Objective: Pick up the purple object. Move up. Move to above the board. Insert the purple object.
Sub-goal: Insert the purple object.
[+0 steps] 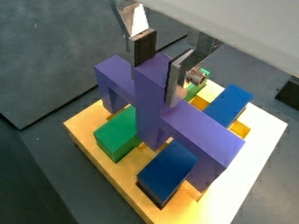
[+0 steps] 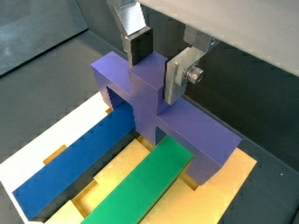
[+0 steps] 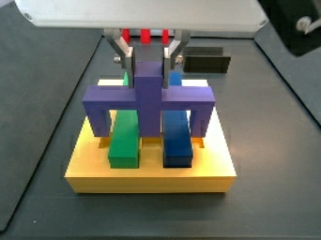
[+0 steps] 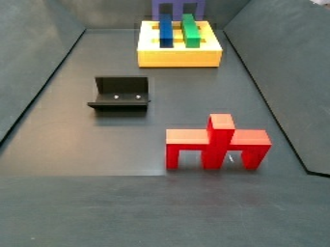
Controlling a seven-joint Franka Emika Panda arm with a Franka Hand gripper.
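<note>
While the gripper (image 3: 148, 62) clamps its stem, the purple object (image 3: 148, 101) stands on the board (image 3: 150, 169). Its 2 legs straddle the green bar (image 3: 123, 141) and blue bar (image 3: 177, 142).

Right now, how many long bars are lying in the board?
2: the green bar and the blue bar lie side by side in the board, under the purple object at the claw.

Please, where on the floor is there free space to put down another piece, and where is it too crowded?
Free: the dark floor between the fixture and the board, and the floor left of the red piece. Crowded: the board, where the gripper stands at the purple object bridging the green bar and blue bar.
</note>
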